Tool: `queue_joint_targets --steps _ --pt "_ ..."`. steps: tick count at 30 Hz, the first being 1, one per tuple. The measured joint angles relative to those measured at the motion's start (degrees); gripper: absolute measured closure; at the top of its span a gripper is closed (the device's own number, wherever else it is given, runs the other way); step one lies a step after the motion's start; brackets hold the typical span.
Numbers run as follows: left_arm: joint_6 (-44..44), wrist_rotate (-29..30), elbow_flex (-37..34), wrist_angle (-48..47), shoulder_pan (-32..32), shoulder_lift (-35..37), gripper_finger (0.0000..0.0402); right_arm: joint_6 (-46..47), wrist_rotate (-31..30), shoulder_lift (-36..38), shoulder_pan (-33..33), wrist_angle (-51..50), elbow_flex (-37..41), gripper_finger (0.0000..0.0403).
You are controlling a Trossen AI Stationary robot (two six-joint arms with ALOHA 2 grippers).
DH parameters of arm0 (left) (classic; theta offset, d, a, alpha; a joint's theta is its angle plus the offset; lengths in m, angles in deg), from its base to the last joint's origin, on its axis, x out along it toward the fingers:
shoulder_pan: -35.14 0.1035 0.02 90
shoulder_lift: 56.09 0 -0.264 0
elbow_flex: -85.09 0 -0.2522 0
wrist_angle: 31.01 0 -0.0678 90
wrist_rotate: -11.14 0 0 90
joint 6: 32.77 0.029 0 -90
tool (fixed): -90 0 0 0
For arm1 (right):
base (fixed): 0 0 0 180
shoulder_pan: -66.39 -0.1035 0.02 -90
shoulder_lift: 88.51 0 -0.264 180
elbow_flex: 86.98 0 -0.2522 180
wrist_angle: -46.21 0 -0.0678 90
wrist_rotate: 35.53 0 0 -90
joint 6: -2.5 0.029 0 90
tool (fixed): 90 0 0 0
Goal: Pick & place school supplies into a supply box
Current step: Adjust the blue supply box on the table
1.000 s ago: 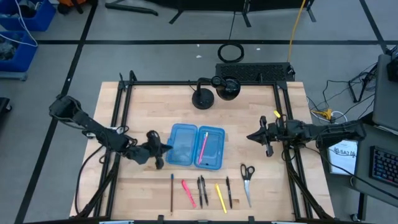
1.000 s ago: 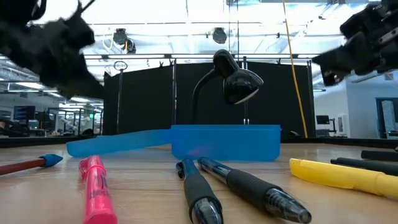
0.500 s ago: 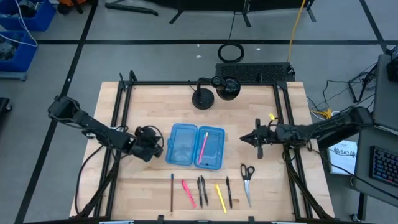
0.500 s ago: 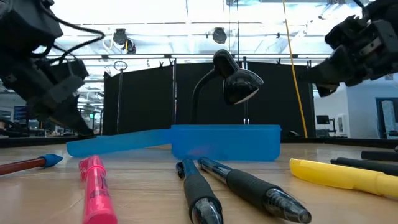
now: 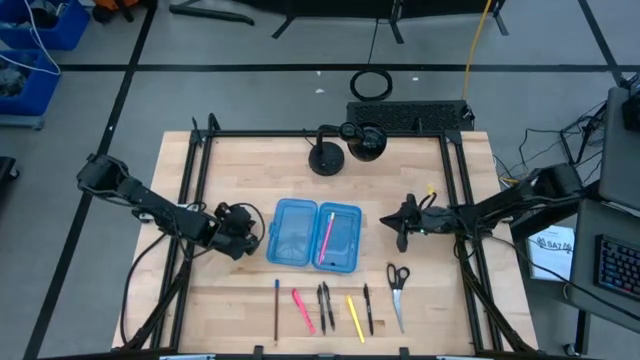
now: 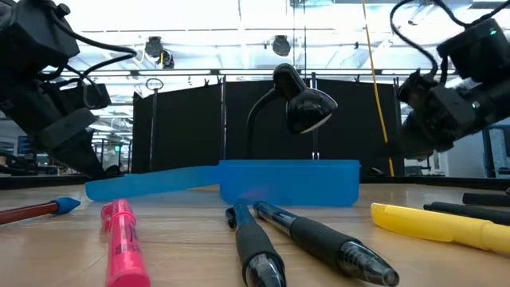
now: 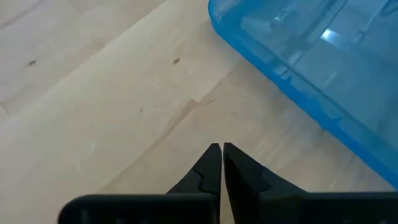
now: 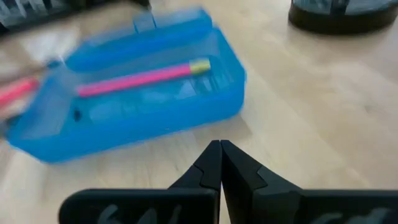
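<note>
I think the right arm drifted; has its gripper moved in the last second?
Yes. In the high view the right gripper has shifted left, closer to the blue case.

A black desk lamp (image 5: 345,145) is standing at the far edge of the wooden table (image 5: 230,170) — its round base (image 5: 326,159) is resting on the boards, its shade (image 6: 309,108) is facing downward. A black frame (image 5: 320,133) is bordering the tabletop. Beyond it, a coiled black cable (image 5: 370,84) is lying on the grey floor, and blue crates (image 5: 40,25) are sitting at the far left corner.
</note>
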Motion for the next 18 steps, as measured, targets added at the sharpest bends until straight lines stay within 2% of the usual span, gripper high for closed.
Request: queue_joint_targets --steps 9,18 --pt "1.1 0.0 0.0 0.2 0.0 0.0 0.0398 -5.1 0.2 -13.1 2.4 5.2 -5.5 0.0403" --pt "2.4 -0.2 0.0 1.2 0.0 0.0 0.0382 -7.1 7.4 -21.0 8.4 6.7 -9.8 0.0403"
